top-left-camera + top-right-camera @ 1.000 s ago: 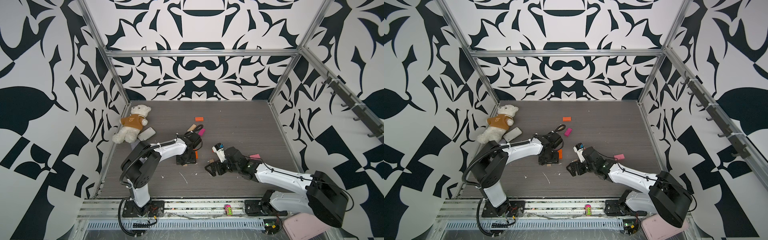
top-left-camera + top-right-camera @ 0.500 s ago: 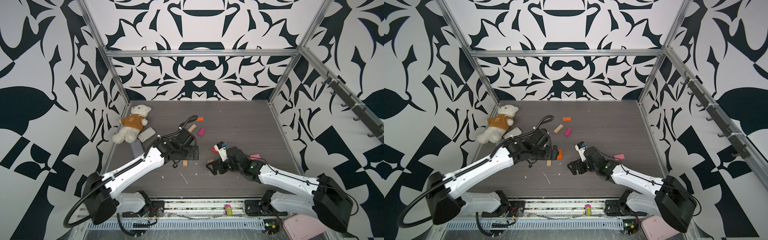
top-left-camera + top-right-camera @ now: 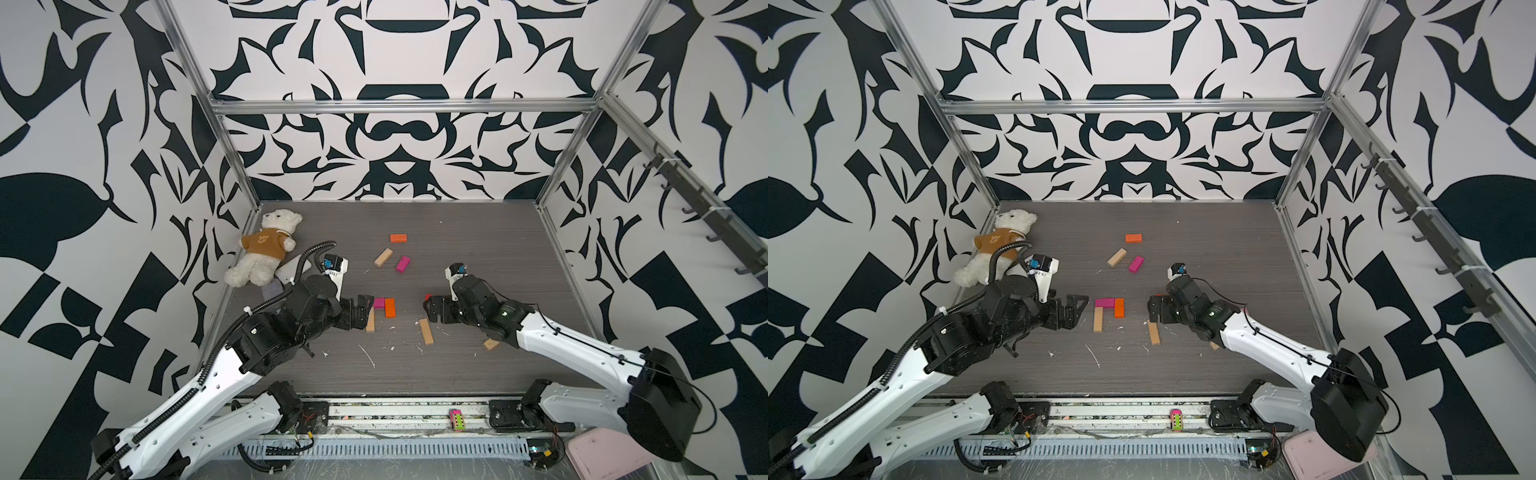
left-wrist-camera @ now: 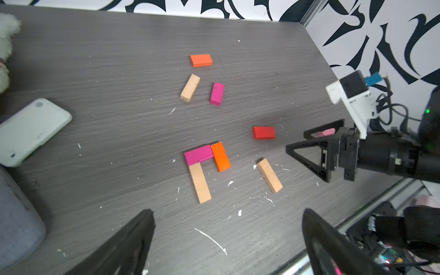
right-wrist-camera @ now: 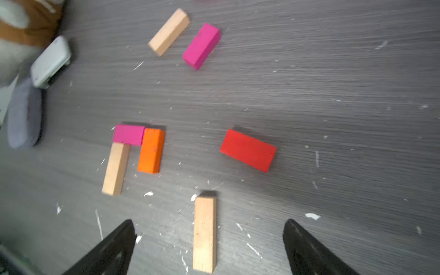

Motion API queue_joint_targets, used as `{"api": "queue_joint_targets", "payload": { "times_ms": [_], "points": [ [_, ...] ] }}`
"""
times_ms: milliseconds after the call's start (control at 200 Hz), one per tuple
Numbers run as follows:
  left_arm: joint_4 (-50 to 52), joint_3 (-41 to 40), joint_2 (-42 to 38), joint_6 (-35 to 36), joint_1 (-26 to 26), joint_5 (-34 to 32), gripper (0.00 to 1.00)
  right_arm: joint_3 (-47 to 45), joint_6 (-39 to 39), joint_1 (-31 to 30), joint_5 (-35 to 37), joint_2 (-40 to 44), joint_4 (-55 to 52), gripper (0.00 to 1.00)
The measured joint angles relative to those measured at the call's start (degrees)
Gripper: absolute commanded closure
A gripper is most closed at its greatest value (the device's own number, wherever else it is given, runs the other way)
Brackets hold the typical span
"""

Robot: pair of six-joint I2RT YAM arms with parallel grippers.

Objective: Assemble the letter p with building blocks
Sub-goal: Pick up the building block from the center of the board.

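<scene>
Three building blocks lie joined in both top views: a magenta block (image 3: 378,302), an orange block (image 3: 390,307) to its right and a tan bar (image 3: 370,321) below its left end. My left gripper (image 3: 365,312) (image 4: 227,214) is open and empty just left of them. A loose tan bar (image 3: 426,331) (image 5: 204,234) lies between the open fingers of my right gripper (image 3: 429,309) (image 5: 209,222), untouched. A red block (image 5: 248,150) rests just beyond it. Farther back lie an orange block (image 3: 398,238), a tan bar (image 3: 382,257) and a magenta block (image 3: 402,263).
A teddy bear (image 3: 266,249), a white case (image 3: 291,270) and a grey pad (image 4: 19,221) sit at the left wall. Another tan block (image 3: 491,343) lies under the right arm. A toy car (image 3: 456,419) and a pink tray (image 3: 602,457) sit off the front edge.
My left gripper opened, let go of the tan bar below the magenta block and drew back to the left. The right gripper shifted slightly and stayed open.
</scene>
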State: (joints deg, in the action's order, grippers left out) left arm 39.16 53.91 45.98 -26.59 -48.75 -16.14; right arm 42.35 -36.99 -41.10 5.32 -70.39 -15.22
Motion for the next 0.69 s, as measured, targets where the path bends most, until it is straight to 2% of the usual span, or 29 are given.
{"api": "queue_joint_targets", "payload": {
  "times_ms": [230, 510, 695],
  "points": [
    [-4.85, -9.68, -3.74, 3.58, 0.0, -0.7, 0.01, 8.57, -6.91, 0.57, 6.29, -12.46, -5.25, 0.01],
    [-5.29, -9.77, -3.39, 6.32, 0.0, 2.73, 0.01, 15.13, -9.22, 0.57, 7.76, -24.37, -5.27, 0.08],
    [-5.14, -9.64, -0.46, 6.97, 0.0, 5.86, 0.01, 15.98, -11.28, 0.57, 8.96, -27.47, -5.03, 0.12]
  ]
}}
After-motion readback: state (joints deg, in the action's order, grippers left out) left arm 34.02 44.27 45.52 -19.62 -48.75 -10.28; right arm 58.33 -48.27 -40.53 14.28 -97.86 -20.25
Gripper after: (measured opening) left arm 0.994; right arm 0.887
